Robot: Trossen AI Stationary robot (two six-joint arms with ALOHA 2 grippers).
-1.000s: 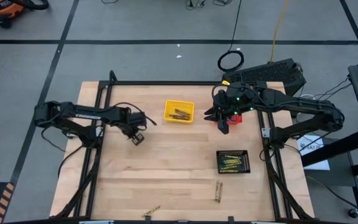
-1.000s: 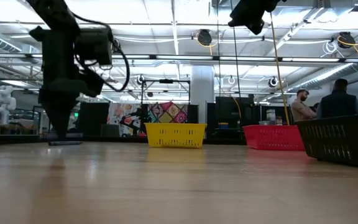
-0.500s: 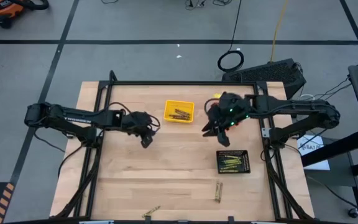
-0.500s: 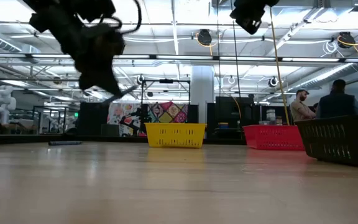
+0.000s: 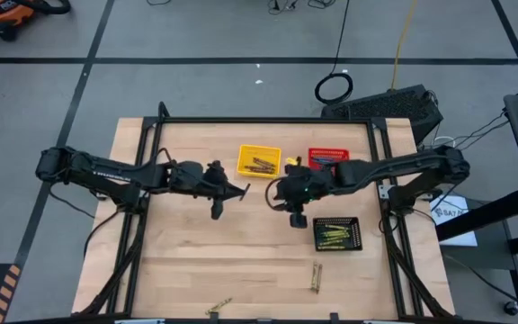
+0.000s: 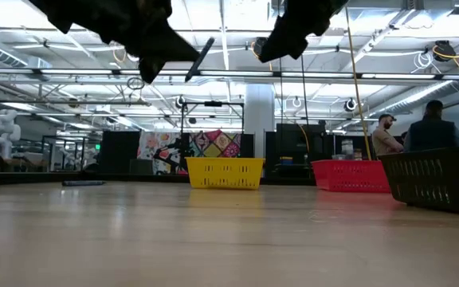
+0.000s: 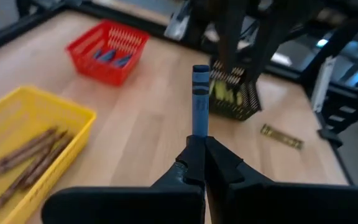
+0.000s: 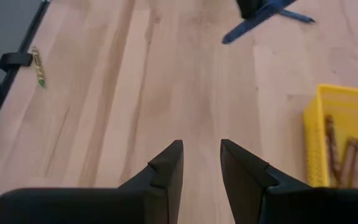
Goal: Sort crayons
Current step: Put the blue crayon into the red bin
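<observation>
Left hand [image 7: 199, 149], clenched on a thin paper-wrapped blue crayon stick [image 7: 200, 99], hovers mid-frame over the pale wood-plank worktop [image 5: 241, 243]. Right hand [image 8: 201, 163], released, hangs beside a square yellow mesh basket [image 5: 259, 162] holding brown crayons [image 7: 27, 162].

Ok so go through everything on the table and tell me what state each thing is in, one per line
Left end effector: shut on a blue crayon, raised off the table.
Right end effector: open, empty, above bare wood.
Yellow basket: holds brown crayons.
Red basket: holds blue crayons.
Black basket: holds yellow crayons.
Loose crayons: lying unsorted on the table.
</observation>
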